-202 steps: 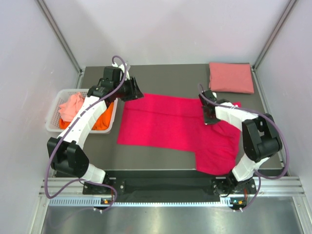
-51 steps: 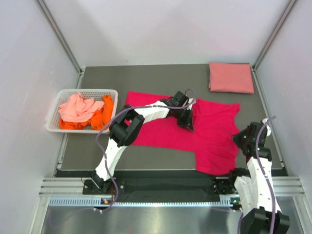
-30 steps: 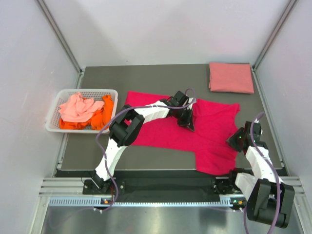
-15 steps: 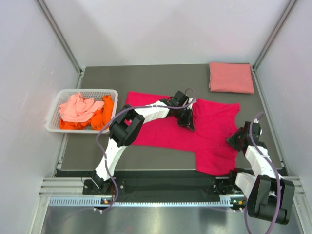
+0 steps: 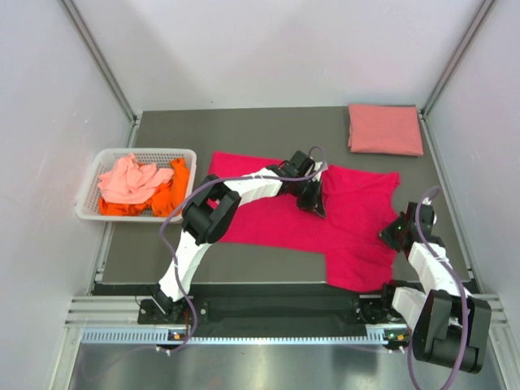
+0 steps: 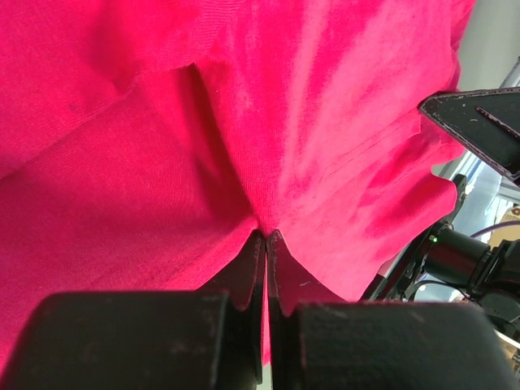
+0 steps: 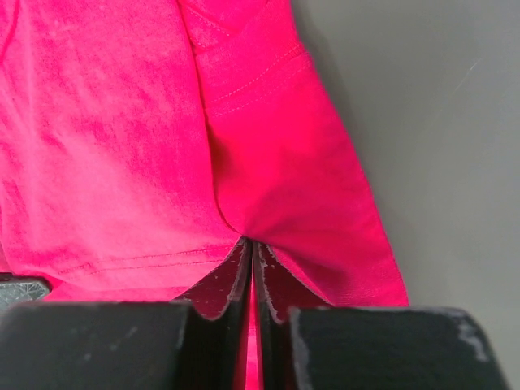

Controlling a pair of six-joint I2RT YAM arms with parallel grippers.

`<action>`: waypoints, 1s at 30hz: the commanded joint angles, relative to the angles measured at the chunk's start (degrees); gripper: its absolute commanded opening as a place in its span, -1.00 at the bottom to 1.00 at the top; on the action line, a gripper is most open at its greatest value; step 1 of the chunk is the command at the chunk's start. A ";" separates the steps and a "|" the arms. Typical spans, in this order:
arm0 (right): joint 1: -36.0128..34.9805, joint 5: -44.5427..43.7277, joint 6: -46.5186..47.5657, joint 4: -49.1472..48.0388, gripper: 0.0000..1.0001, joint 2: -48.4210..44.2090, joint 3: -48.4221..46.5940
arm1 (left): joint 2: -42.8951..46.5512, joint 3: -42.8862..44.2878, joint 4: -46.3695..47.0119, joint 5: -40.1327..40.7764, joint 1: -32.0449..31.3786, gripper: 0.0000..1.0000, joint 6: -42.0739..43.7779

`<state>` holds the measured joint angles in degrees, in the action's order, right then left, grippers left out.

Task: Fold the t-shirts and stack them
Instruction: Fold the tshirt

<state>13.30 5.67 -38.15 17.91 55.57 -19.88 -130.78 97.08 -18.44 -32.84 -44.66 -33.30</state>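
The left arm has swung in and the right one out since earlier: the left gripper now sits mid-body on the magenta-red t-shirt, and the right gripper is at its right-hand edge. The shirt lies spread on the table, long axis left to right, mostly left of both grippers. On each wrist view the fingers are pressed together, pinching a ridge of red cloth.

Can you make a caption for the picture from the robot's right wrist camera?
The right gripper pinches a fold of the red t-shirt lying on the grey table.
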 commanded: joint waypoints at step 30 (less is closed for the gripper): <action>-0.38 -2.07 -1.93 5.56 -0.56 -4.25 -4.12 | 0.88 1.19 3.32 -2.05 0.19 -1.00 -1.68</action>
<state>13.23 3.77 -39.31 23.81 50.37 -21.89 -130.78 97.08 -18.00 -33.63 -44.66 -34.83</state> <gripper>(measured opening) 0.207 0.012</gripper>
